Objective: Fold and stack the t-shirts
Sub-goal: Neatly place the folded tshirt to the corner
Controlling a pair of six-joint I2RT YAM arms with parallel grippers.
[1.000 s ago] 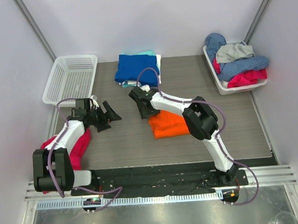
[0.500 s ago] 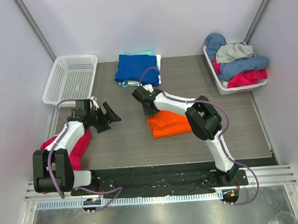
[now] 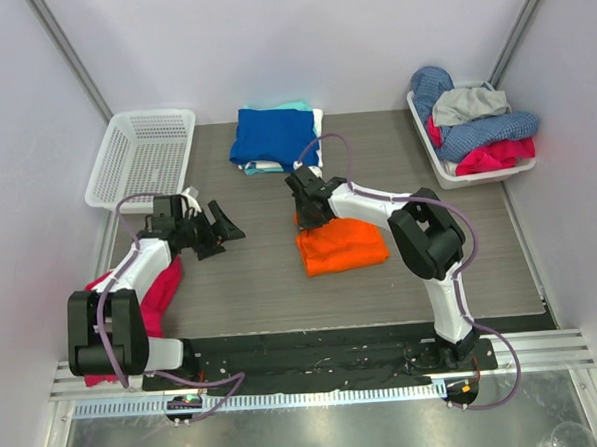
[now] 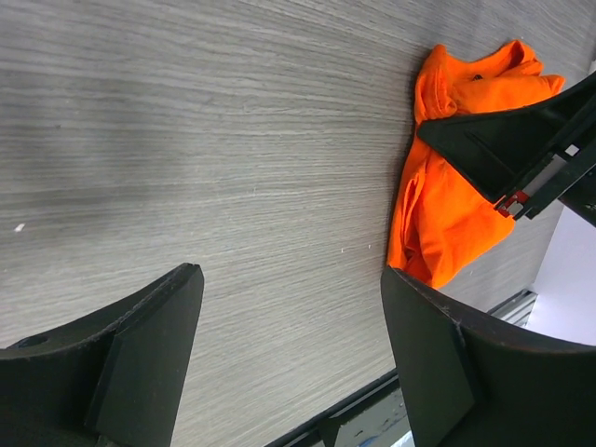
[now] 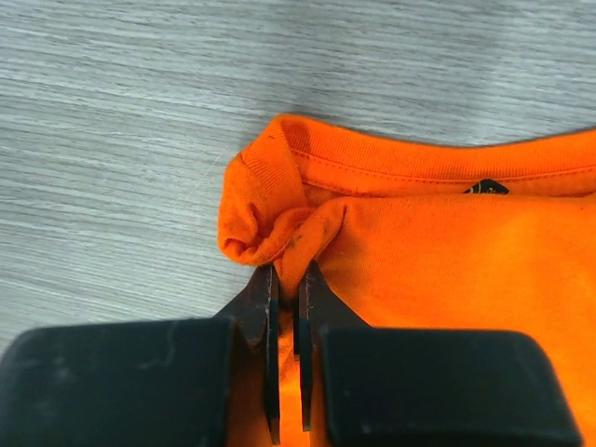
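Grey wood-grain planking forms the table top [image 3: 251, 281], which is closed in by pale walls. At the centre of the top view a bright orange cloth t-shirt [image 3: 345, 249] is laid as a folded, roughly square bundle. It is well apart from the stack of folded t-shirts [image 3: 274, 137], which is topped by a royal blue one and set at the upper middle of the frame.

The right gripper [image 3: 312, 209] is lowered onto the upper left corner of the orange bundle. In the right wrist view its fingers [image 5: 268, 326] are seen pressed almost together on a bunched fold of orange fabric just beside the ribbed collar, so the shirt is pinched there. The grip is judged to be taken at an edge so that the bundle can be drawn or lifted toward the stack.

The left gripper [image 3: 222, 228] is held above bare table at centre left, its fingers spread wide with nothing between them. It is pointed at the orange shirt, probably so that another edge can be reached when needed.

A white plastic lattice basket [image 3: 140, 157] is placed at upper left and a white tub [image 3: 444, 173] heaped with crumpled garments at upper right. A crimson cloth [image 3: 160, 291] is draped beneath the left arm at lower left.
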